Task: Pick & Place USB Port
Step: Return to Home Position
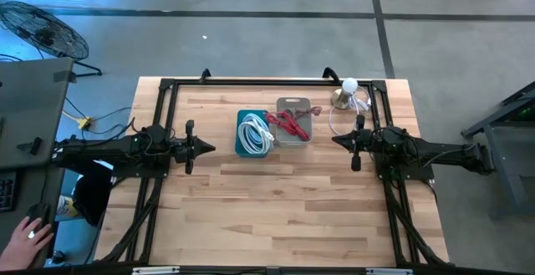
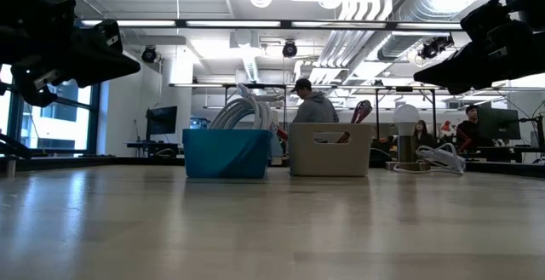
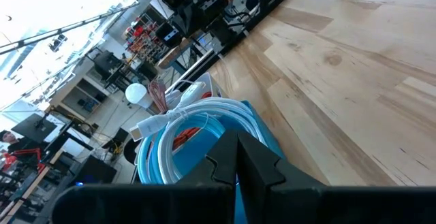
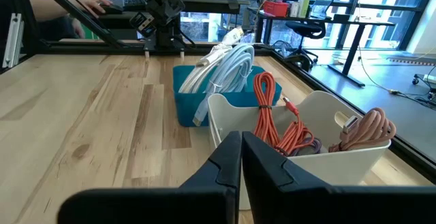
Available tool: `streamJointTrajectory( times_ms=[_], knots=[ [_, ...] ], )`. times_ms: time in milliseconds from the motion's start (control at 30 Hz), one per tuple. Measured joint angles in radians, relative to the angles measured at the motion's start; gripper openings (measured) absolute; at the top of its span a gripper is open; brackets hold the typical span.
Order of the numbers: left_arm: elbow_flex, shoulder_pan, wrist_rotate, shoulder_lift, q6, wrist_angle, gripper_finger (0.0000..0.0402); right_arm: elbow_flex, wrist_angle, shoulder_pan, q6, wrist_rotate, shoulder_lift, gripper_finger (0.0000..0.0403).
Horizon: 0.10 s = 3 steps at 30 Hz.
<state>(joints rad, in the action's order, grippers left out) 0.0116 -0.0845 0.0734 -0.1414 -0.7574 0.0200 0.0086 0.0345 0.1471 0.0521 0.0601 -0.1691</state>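
The sorting looks done: the white cable [image 1: 255,133] lies coiled in the blue bin [image 1: 241,148] at the far middle of the table, and the red cable [image 1: 290,125] and pink cable [image 4: 364,132] lie in the pale bin [image 1: 294,101] just to its right. The left gripper [image 1: 205,148] hangs on the left and the right gripper [image 1: 337,140] on the right, both with fingers pressed together and holding nothing. I think the 2 arms are now back home, clear of the bins.
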Motion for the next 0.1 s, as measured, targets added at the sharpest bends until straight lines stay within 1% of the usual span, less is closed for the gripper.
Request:
streamJointTrajectory(
  times_ms=[100],
  knots=[
    [0.000,0.000,0.000,0.000,0.000,0.000,0.0001,0.000,0.000,0.000,0.000,0.000,0.000,0.0007]
  ],
)
